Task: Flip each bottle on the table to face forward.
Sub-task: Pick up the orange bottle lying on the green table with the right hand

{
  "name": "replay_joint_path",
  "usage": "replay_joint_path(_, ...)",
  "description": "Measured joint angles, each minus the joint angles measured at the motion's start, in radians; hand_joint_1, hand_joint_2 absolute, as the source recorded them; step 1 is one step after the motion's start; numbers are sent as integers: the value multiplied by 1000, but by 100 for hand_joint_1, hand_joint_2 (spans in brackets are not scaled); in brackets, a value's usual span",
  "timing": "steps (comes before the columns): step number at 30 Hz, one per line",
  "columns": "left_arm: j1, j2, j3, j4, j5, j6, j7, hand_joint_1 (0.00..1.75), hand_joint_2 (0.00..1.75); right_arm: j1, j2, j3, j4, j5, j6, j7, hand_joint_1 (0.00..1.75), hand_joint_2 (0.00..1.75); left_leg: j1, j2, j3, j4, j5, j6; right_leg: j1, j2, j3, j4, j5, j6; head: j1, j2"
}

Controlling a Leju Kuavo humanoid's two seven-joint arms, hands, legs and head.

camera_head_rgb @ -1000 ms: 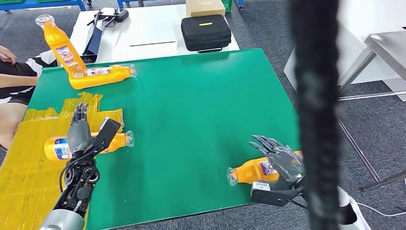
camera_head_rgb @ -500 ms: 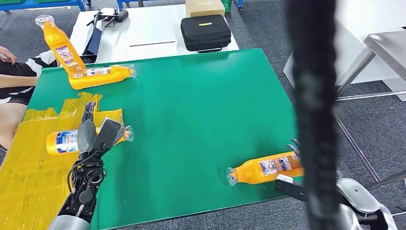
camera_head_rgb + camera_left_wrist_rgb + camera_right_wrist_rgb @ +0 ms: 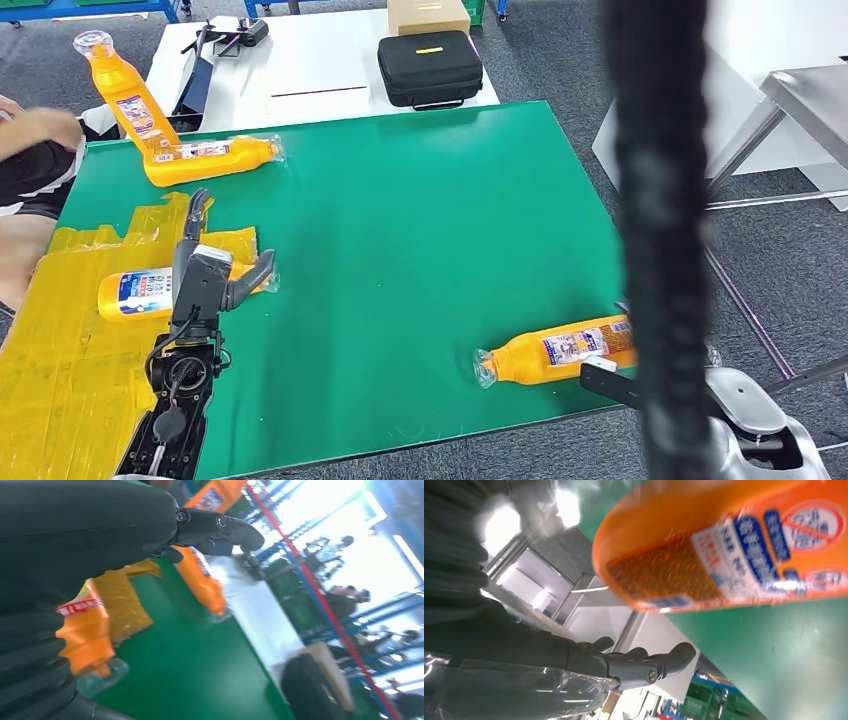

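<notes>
Orange bottle [image 3: 135, 293] under your left hand [image 3: 205, 276] is looking smooth and slippery; open fingers are holding nothing, so be grabbing its fat middle

One bottle stands and one lies at the tabletop's [image 3: 400, 220] far left corner, one bottle [image 3: 150, 292] at the left under the left hand [image 3: 205, 280], another bottle [image 3: 560, 350] near the front right edge.

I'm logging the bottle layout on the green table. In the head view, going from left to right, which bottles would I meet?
Upright bottle at the far left corner → lying bottle under the left hand → lying bottle at the far edge → lying bottle at the near right.
</notes>
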Motion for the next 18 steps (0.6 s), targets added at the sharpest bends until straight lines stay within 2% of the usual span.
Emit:
replay_joint_path(7, 19, -2, -51, -86, 8, -9, -6, 0, 175, -23, 43, 24, 66, 24, -7, 4, 0, 175, 0, 0, 0, 0, 0, 0, 0, 0, 0, 0, 0, 0, 0, 0)
replay_joint_path(18, 26, -3, -69, -106, 26, 9, -14, 0, 175, -92, 89, 73, 162, 42, -42, -5, 0, 175, 0, 2, 2, 0, 0, 0, 0, 0, 1, 0, 0, 0, 0, 0)
